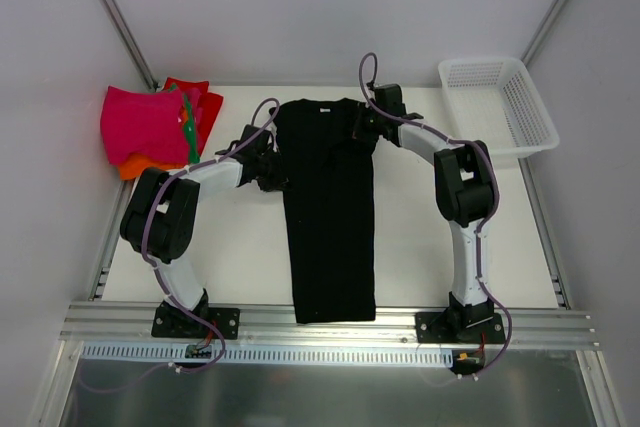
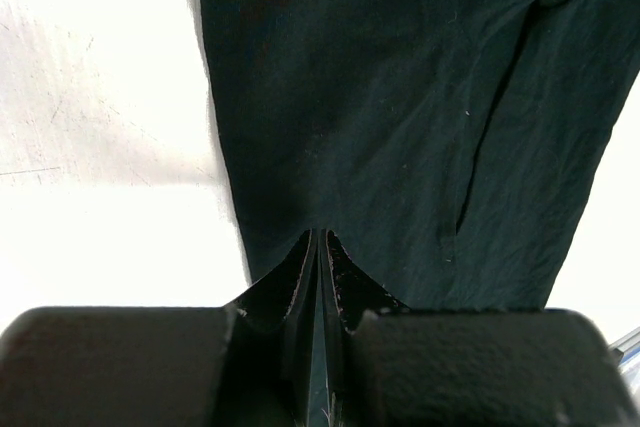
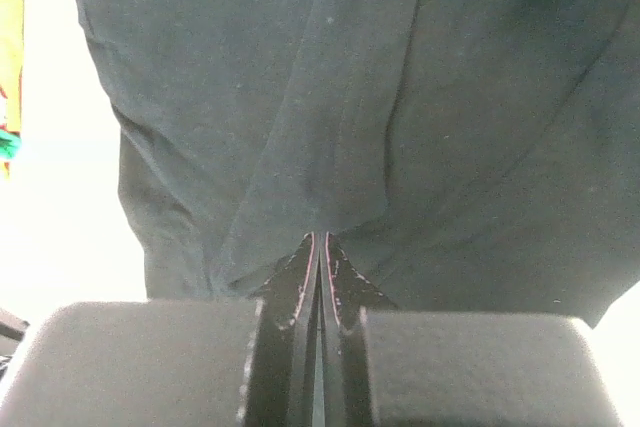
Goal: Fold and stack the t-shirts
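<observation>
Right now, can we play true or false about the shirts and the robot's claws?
1. The black shirt lies inside the white basket. False: it lies stretched out on the table, apart from the basket.
2. The left claw and the right claw are both shut on the black shirt. True.
3. The pink shirt tops the pile of shirts. True.
4. That pile sits at the table's right side. False: it is at the far left.
</observation>
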Action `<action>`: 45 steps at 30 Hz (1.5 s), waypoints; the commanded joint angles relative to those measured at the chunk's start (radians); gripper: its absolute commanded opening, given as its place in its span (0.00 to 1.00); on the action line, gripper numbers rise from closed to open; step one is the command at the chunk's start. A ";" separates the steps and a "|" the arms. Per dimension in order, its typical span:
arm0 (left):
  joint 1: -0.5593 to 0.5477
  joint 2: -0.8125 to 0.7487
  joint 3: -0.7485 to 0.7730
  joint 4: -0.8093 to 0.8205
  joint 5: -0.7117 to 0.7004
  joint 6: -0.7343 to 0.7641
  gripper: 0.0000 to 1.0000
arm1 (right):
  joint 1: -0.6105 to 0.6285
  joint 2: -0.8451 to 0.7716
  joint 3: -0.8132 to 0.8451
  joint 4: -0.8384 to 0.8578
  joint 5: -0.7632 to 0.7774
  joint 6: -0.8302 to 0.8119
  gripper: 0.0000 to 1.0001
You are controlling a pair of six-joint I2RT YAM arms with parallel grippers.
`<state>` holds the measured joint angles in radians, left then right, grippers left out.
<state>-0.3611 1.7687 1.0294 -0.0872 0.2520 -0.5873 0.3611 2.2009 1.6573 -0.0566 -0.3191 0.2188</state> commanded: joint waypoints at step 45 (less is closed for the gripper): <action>-0.009 -0.038 -0.031 0.017 -0.011 -0.002 0.04 | 0.049 0.256 0.393 -0.146 -0.052 0.024 0.00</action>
<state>-0.3611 1.7687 1.0122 -0.0856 0.2520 -0.5873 0.4038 2.4039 1.9682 -0.1265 -0.3645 0.2604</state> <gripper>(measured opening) 0.040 0.009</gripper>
